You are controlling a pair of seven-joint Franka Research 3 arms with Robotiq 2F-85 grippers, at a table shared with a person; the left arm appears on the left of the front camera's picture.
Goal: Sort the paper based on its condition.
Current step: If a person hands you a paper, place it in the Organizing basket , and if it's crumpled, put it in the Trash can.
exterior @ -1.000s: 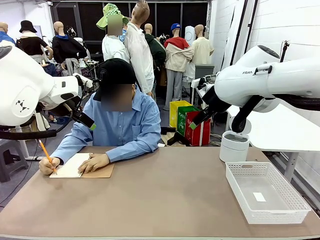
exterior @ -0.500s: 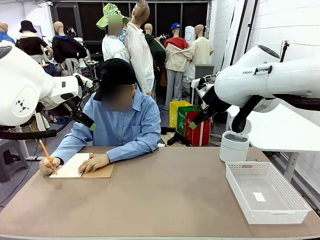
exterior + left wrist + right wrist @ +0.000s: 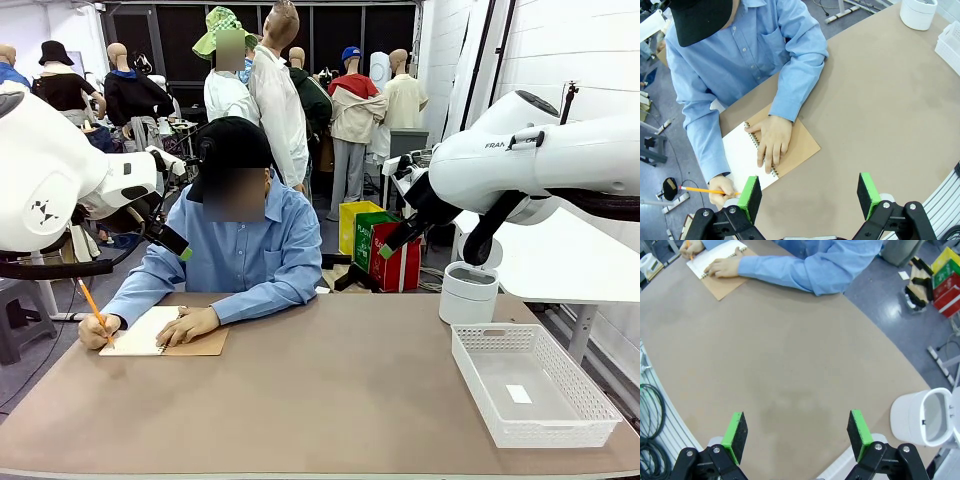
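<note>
The paper is in view. At the far left of the table a person writes with an orange pencil (image 3: 93, 308) on the white page of a spiral notebook (image 3: 140, 335) with a tan cover, one hand flat on it. My left gripper (image 3: 172, 240) hangs open high above that corner; in the left wrist view its jaws (image 3: 809, 192) stand wide over the notebook (image 3: 740, 150) and the brown table. My right gripper (image 3: 398, 238) hovers open above the far right side; the right wrist view has its jaws (image 3: 797, 432) wide apart over bare table, the notebook (image 3: 715, 257) far off.
A white mesh basket (image 3: 500, 340) sits at the right front of the table with a small white label on its floor. A white round bin (image 3: 468, 292) stands behind it at the table's far right edge. The person's blue sleeves lie along the far edge.
</note>
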